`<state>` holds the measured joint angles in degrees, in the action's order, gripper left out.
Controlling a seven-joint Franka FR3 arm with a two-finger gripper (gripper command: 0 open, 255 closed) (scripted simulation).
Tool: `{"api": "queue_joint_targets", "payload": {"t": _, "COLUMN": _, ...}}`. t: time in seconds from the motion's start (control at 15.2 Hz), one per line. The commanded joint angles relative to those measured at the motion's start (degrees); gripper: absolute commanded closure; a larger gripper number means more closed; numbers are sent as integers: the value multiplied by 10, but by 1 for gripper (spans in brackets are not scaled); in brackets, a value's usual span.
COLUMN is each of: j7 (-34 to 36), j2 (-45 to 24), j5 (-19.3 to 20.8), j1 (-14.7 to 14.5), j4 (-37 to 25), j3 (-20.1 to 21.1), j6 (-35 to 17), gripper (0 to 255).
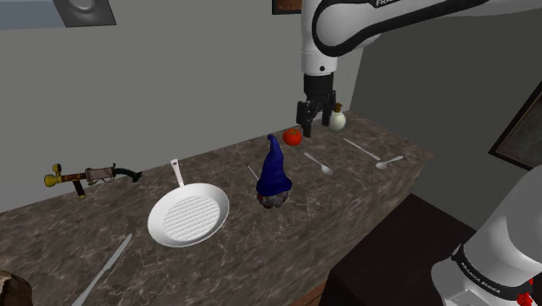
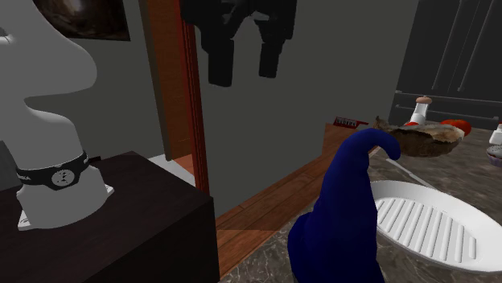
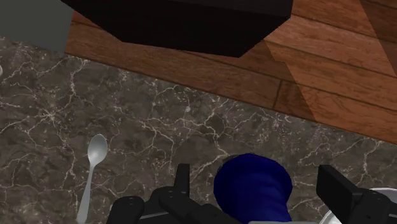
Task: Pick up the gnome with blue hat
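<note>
**A:** Wrist view puts the gnome with the ribbed dark-blue pointed hat (image 3: 252, 189) below and off to one side of our black two-finger tool (image 1: 314, 120). It stands on the dark marbled bench (image 3: 146, 121). The fingers are spread apart and touch nothing.

**B:** We judge it light and rigid, though the tapering cone could slide out. We'd take it low, at the hat's wide base, not the bent tip.

Blue gnome hat (image 1: 274, 172), white pan (image 1: 188, 217)
</note>
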<state>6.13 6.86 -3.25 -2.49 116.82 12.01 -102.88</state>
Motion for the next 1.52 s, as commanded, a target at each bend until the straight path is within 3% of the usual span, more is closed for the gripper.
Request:
{"api": "queue_joint_targets", "payload": {"t": 0.0, "j7": 11, "j2": -48, "j5": 8, "j1": -3, "j4": -39, "j3": 6, "j6": -10, "gripper": 0}}
{"api": "queue_joint_targets", "payload": {"t": 0.66, "j7": 64, "j2": -282, "j5": 60, "j1": -38, "j4": -289, "j3": 19, "j6": 3, "gripper": 0}}
{"api": "queue_joint_targets", "payload": {"t": 1.32, "j7": 66, "j2": -302, "j5": 65, "j1": -40, "j4": -257, "j3": 16, "j6": -49, "gripper": 0}}
{"api": "queue_joint_targets", "payload": {"t": 1.39, "j7": 65, "j2": -301, "j5": 64, "j1": -39, "j4": -256, "j3": 16, "j6": -48, "gripper": 255}}
{"api": "queue_joint_targets", "payload": {"t": 1.45, "j7": 65, "j2": -301, "j5": 64, "j1": -39, "j4": -256, "j3": 16, "j6": -49, "gripper": 255}}
